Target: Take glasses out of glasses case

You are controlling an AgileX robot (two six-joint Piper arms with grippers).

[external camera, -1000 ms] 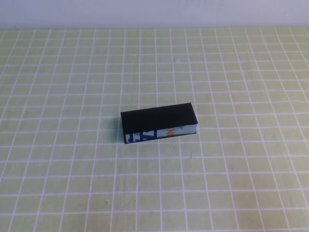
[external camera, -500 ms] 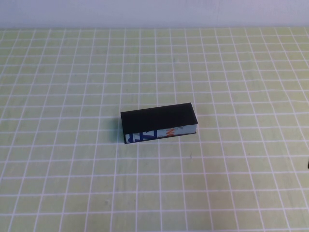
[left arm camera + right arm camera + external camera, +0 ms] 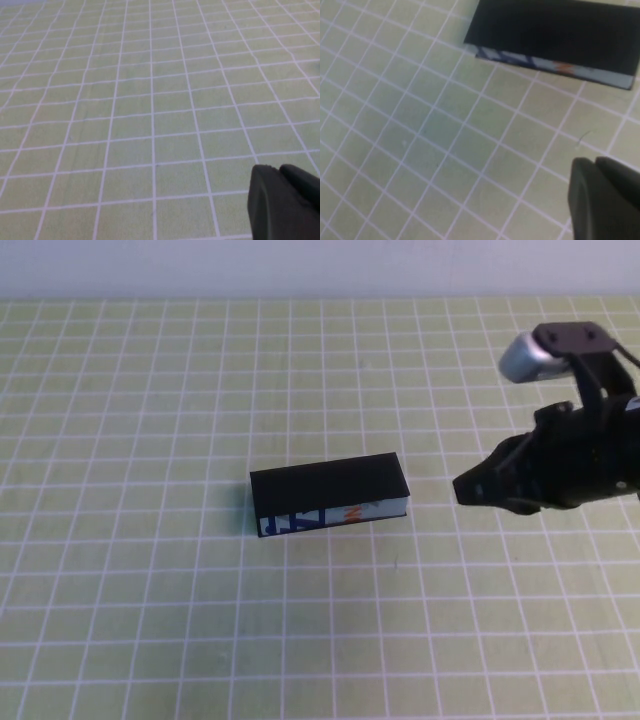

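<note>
Green gridded mat (image 3: 150, 620) covers the whole table with a pale wall strip along the back, nothing else lying around, so it's a pretty clean setup from where I'm driving. Going left to right: my left gripper (image 3: 285, 202) doesn't show in the high view at all, and its own wrist camera only catches a dark bit of finger over bare mat, so I can't tell whether that claw is spread or pressed together. I'd guess that arm is just parked. Dead centre of the mat sits the glasses case (image 3: 330, 495), lying flat with the black lid up and the white printed side facing me. The glasses themselves aren't visible anywhere, so I assume they're inside. Over at about 3 o'clock from the case, near it but clearly apart, is my right gripper (image 3: 470, 489), pointing toward the case's short end. It looks like a dark lump from above and its wrist cam shows a bit of the fingers plus the case, and that claw is shut. Progress-wise I'd say basically zero: case untouched and shut, lid still to open, glasses still to lift out.
</note>
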